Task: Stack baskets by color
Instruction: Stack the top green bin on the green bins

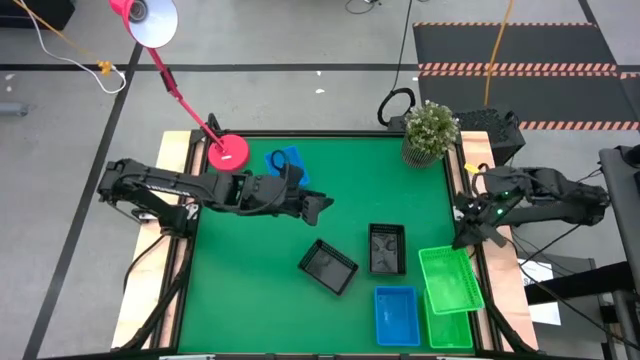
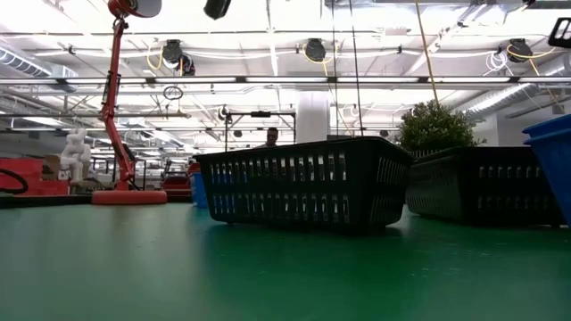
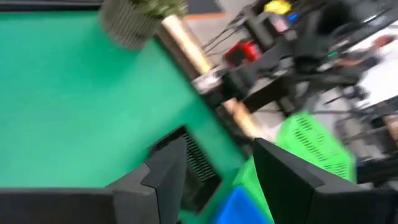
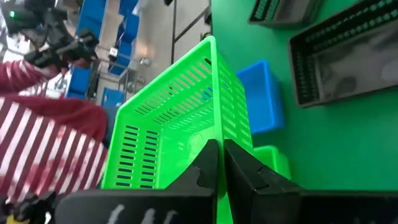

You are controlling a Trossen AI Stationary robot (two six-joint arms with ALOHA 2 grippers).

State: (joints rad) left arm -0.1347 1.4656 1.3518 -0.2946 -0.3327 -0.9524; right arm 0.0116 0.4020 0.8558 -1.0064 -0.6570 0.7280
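Note:
Two black baskets (image 1: 328, 266) (image 1: 387, 248) stand on the green table mid-right. A blue basket (image 1: 396, 313) stands near the front edge. Beside it a green basket (image 1: 450, 278) is held askew above another green basket (image 1: 447, 328). One more blue basket (image 1: 288, 163) stands at the back, by the lamp base. My left gripper (image 1: 320, 207) hangs open above the table's middle with nothing between its fingers (image 3: 165, 180). My right gripper (image 1: 465, 235) is shut on the rim of the upper green basket, raised over the table's right edge.
A pink lamp base (image 1: 228, 152) with its slanting red stem stands at the back left. A potted plant (image 1: 430, 130) stands at the back right corner. Bare green mat (image 1: 250, 290) lies at the front left. Wooden strips edge the table on both sides.

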